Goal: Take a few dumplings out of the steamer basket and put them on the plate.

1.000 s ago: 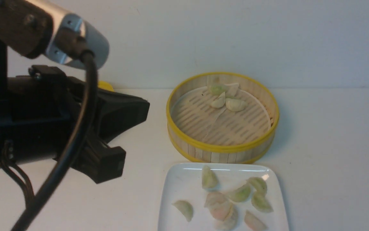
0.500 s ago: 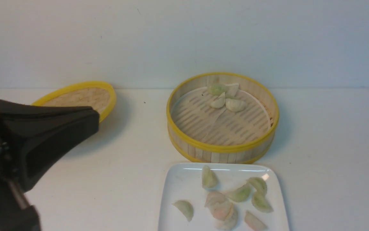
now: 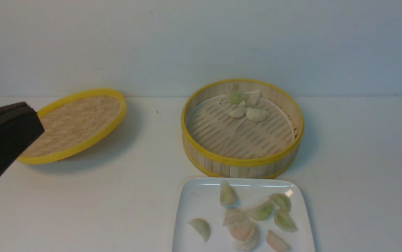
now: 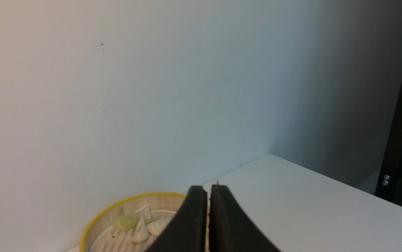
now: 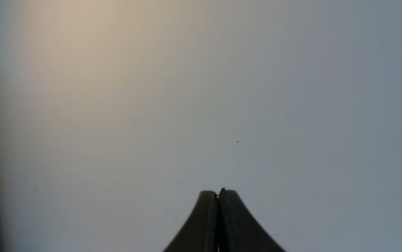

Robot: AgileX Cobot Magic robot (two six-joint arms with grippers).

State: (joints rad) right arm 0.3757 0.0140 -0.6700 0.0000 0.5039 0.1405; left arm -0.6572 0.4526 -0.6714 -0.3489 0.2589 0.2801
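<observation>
Dumplings, roughly 8 of them, lie scattered on the plate, which sits just in front of the steamer basket, almost touching its near wall. The remaining dumplings, 4 in a cluster, rest on the basket's slotted floor against its far wall.

Over the last second the left arm has swung away from the space left of the basket, where it blocked much of the front view. Now only the left gripper shows, well to the basket's left, and the woven lid behind it is uncovered. No dumpling on the plate or in the basket has shifted. With that many plated and the arm retreating, the transfer looks finished rather than paused.

The left gripper's jaws are pressed together with only a hairline slit, holding and touching nothing. The right gripper, absent from the front view, is likewise closed tight and empty, facing bare wall.
</observation>
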